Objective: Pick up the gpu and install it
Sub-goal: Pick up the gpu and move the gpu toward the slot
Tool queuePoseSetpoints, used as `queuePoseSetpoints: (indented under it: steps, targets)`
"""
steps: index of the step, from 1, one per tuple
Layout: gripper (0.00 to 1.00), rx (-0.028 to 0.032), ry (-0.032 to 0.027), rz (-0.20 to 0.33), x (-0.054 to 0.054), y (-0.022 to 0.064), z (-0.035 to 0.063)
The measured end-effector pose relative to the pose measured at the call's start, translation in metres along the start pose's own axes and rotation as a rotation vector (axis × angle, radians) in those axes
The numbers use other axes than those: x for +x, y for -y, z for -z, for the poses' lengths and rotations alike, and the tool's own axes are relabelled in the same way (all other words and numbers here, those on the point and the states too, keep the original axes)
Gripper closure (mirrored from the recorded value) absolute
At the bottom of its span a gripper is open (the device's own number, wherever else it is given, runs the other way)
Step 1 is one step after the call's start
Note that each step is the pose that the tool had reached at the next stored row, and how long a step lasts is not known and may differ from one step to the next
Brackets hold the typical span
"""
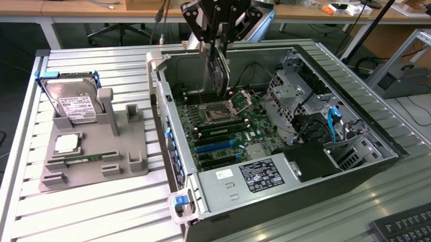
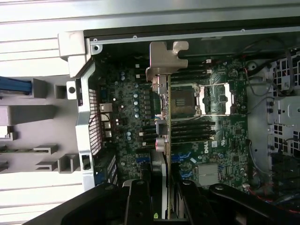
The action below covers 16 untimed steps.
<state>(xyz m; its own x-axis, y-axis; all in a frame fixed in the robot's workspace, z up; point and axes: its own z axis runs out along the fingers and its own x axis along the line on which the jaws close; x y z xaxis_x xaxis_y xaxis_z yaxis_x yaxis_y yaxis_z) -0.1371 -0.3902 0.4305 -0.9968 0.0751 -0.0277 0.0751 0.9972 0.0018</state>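
Motherboard (image 2: 126, 108) beneath gpu (image 2: 167, 58) in pincer (image 2: 164, 197)

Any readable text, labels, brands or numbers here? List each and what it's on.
"DELL", white, faint: green motherboard.
White label on the silver hard drive: too small to read.
Black-and-white label on the grey power supply: too small to read.
Black keyboard keys: unreadable.
Green-and-black gpu card, silver bracket: nothing readable.
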Motion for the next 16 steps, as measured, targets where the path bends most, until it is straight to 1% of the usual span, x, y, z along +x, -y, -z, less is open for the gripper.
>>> queuePoseSetpoints:
  steps: [16]
  targets:
    - [0.73,0.0001,0.0,0.0,-0.0076,-0.0006,-0.0003]
